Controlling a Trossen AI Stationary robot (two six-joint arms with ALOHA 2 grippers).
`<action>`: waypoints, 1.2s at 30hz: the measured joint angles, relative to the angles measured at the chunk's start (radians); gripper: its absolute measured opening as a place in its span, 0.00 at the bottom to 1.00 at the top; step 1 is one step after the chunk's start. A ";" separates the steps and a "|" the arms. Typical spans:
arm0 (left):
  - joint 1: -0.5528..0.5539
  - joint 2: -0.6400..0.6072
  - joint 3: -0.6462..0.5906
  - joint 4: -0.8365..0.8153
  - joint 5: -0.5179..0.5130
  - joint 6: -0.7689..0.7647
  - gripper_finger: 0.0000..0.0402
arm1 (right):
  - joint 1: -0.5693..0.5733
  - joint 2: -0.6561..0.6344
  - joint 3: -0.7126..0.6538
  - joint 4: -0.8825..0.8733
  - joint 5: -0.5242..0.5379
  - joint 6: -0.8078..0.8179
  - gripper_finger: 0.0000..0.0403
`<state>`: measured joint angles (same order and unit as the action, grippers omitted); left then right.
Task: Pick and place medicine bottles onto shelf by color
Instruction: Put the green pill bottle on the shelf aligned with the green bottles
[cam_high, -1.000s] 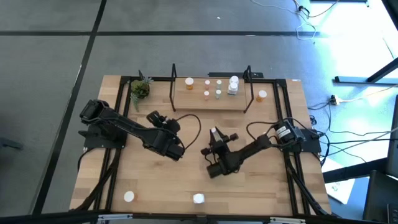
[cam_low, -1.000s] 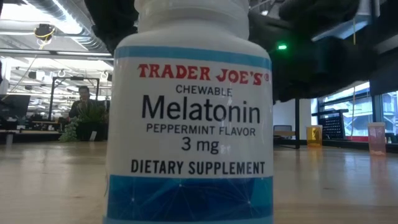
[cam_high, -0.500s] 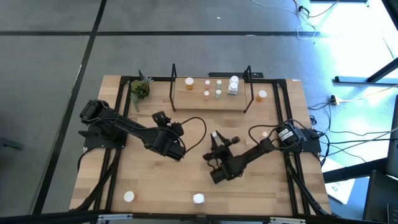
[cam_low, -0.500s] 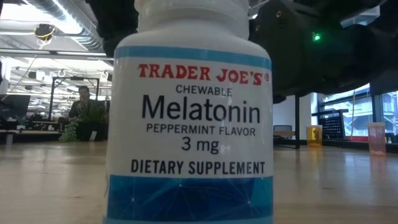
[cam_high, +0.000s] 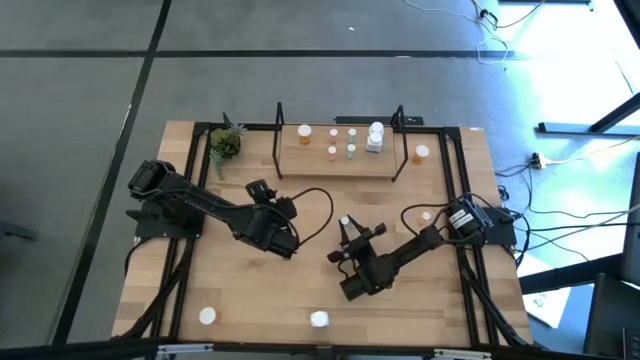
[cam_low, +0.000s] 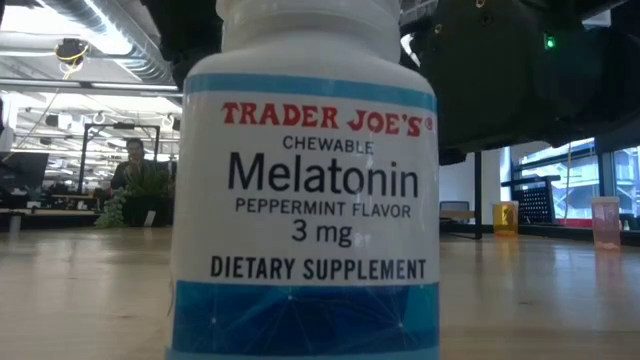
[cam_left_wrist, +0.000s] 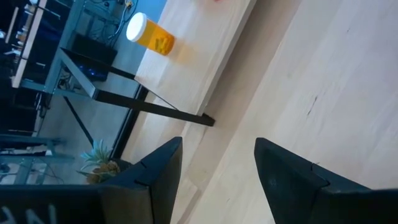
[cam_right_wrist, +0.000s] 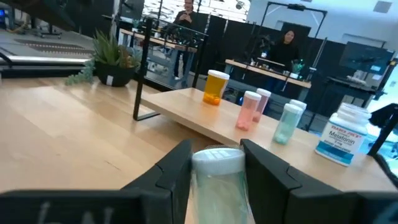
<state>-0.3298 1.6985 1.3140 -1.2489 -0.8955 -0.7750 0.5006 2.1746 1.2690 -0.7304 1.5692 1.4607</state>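
Clamped between the fingers of the right gripper (cam_right_wrist: 214, 171) is a pale green bottle (cam_right_wrist: 217, 180) with a white cap, held upright above the middle of the tabletop (cam_high: 430, 300), a little toward the near edge. The left gripper (cam_left_wrist: 217, 168) is seen with its fingers apart and nothing between them — it hangs over the tabletop left of centre, pointed at the left end of the shelf (cam_high: 340, 160).

The shelf is set along the far edge of the tabletop, a black frame at each end. On its board are found an orange bottle (cam_right_wrist: 215, 86) toward the left end, two pink bottles (cam_right_wrist: 249, 110), two pale green ones (cam_right_wrist: 290, 122) and two white bottles toward the right end. Another orange bottle (cam_high: 422, 154) stands on the tabletop just beyond the shelf's right frame.

A potted plant (cam_high: 226, 143) is placed at the far left corner. At the near edge two white-capped bottles are left — one toward the left corner (cam_high: 207, 316), one at the middle (cam_high: 319, 320); the latter fills the low view as a large white melatonin bottle. People are seen at desks in the room beyond the table.
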 joint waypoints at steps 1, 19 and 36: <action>0.000 0.000 0.000 0.003 0.000 0.000 0.49 | 0.003 0.000 0.000 0.004 0.000 0.005 0.32; 0.000 0.000 0.000 0.066 0.000 -0.001 0.49 | 0.035 0.074 0.000 0.235 0.000 0.005 0.32; 0.000 0.000 0.000 0.103 0.001 -0.001 0.49 | 0.013 0.092 0.000 0.269 0.000 0.003 0.32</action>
<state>-0.3294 1.6985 1.3140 -1.1460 -0.8944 -0.7757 0.5134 2.2669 1.2690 -0.4617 1.5697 1.4639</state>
